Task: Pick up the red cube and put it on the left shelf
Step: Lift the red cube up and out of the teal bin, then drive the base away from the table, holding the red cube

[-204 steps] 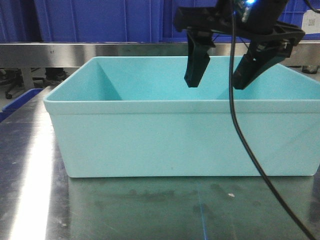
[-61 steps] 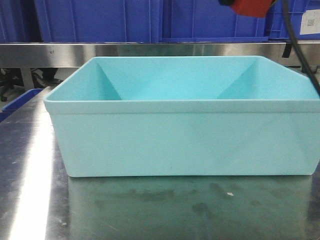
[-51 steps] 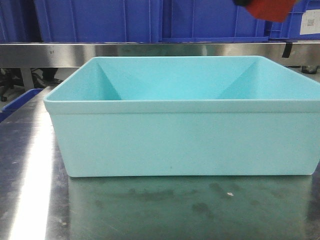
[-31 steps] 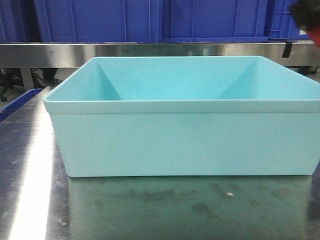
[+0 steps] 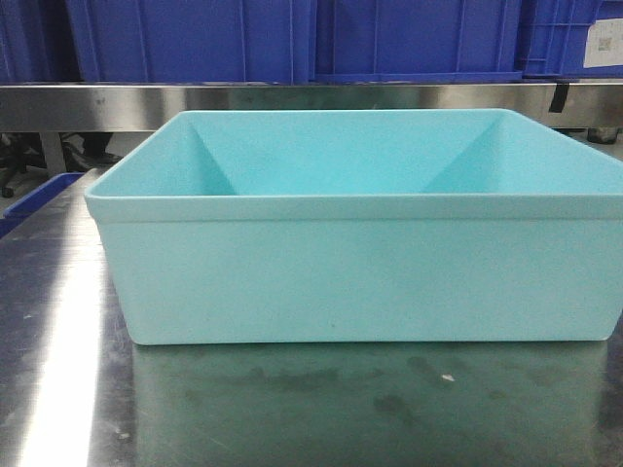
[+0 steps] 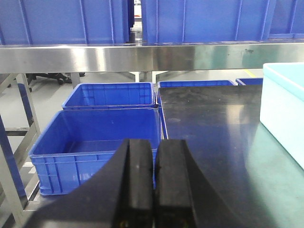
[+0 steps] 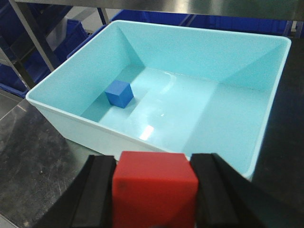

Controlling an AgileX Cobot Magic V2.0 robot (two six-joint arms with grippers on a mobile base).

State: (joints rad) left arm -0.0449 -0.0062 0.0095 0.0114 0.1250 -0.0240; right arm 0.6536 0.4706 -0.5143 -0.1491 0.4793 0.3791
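Observation:
The red cube sits clamped between the black fingers of my right gripper, held above and in front of the turquoise tub. In the front view neither the gripper nor the cube shows. My left gripper is shut with its two pads pressed together and nothing between them, hovering over the tabletop's left edge. The left shelf is a steel rail carrying dark-blue crates, and it runs across the back behind the tub.
A blue cube lies inside the tub near its left wall. Open blue crates stand on the floor left of the steel tabletop. The tub fills most of the front view.
My right gripper with the red cube rose out of the tub, moved right along the top of the front view, and has left that view.

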